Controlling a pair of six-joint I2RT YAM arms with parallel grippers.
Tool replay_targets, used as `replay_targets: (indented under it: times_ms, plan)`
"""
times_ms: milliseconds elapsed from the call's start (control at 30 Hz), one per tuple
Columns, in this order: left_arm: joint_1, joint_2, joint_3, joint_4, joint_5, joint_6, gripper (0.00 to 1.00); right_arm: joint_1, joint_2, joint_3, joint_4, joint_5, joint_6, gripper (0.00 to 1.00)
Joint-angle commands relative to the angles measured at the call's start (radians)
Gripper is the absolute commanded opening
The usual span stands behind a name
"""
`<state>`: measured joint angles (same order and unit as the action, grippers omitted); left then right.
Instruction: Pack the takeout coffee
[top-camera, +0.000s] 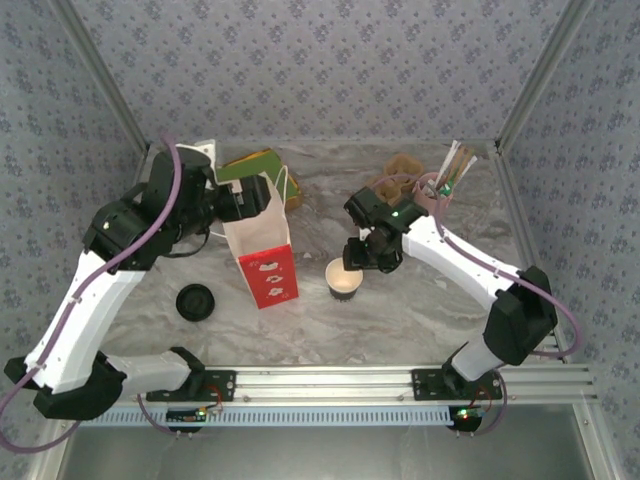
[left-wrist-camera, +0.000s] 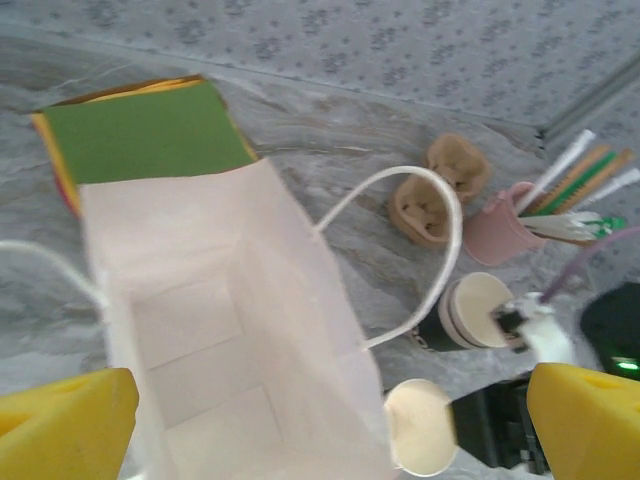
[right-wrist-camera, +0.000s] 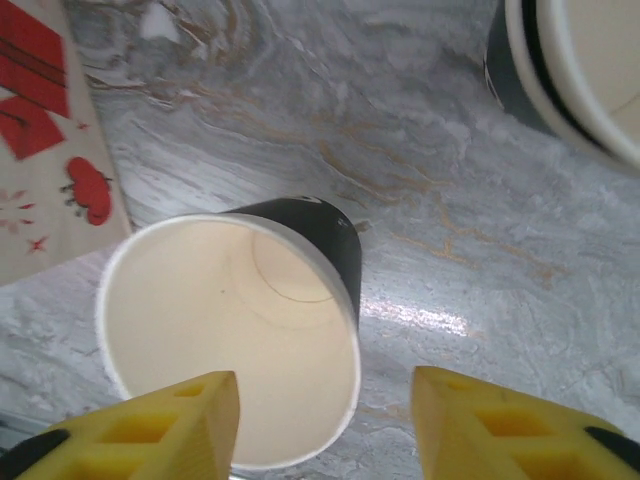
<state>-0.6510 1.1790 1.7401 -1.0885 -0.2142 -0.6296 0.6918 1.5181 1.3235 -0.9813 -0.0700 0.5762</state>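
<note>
The takeout coffee is a small open cup with a white rim and a dark sleeve, standing upright on the marble table just right of the red-and-white paper bag. It looks empty and also shows beside the bag's mouth. My right gripper hangs over it, open. One yellow finger is above the cup's mouth and the other outside its right wall, neither touching it. My left gripper is wide open above the bag's open top.
A second dark-sleeved cup sits behind the first. A black lid lies left of the bag. At the back are a green-topped box, brown cup carriers and a pink cup of sticks and straws.
</note>
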Motion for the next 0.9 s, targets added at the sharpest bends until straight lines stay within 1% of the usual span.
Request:
replay_targets:
  times_ms: [0, 200, 267, 300, 400, 467, 600, 667, 733, 867]
  plan:
    - [0.062, -0.05, -0.019, -0.097, -0.065, -0.031, 1.0, -0.005, -0.044, 0.067, -0.058, 0.026, -0.021, 0.57]
    - [0.231, -0.131, -0.095, -0.181, -0.057, -0.068, 1.0, -0.012, -0.051, 0.131, -0.072, 0.052, -0.05, 0.79]
    - [0.286, -0.152, -0.111, -0.212, -0.07, -0.077, 1.0, -0.018, -0.052, 0.151, -0.074, 0.054, -0.06, 0.96]
    - [0.312, -0.159, -0.118, -0.227, -0.073, -0.082, 1.0, -0.019, -0.053, 0.158, -0.074, 0.057, -0.064, 1.0]
    - [0.418, -0.167, -0.163, -0.275, -0.062, -0.086, 1.0, -0.021, -0.052, 0.193, -0.083, 0.072, -0.08, 1.0]
    - [0.51, -0.17, -0.213, -0.29, 0.0, -0.088, 1.0, -0.023, -0.054, 0.221, -0.092, 0.085, -0.092, 1.0]
    - [0.659, -0.209, -0.348, -0.258, 0.066, -0.091, 0.97, -0.029, -0.059, 0.252, -0.102, 0.098, -0.114, 1.0]
    - [0.733, -0.221, -0.421, -0.226, 0.118, -0.081, 0.96, -0.035, -0.061, 0.256, -0.099, 0.099, -0.123, 1.0]
    - [0.77, -0.218, -0.484, -0.182, 0.162, -0.071, 0.95, -0.041, -0.062, 0.252, -0.095, 0.093, -0.129, 1.0]
    - [0.775, -0.163, -0.614, -0.092, 0.219, -0.062, 0.9, -0.047, -0.064, 0.244, -0.079, 0.088, -0.135, 1.0]
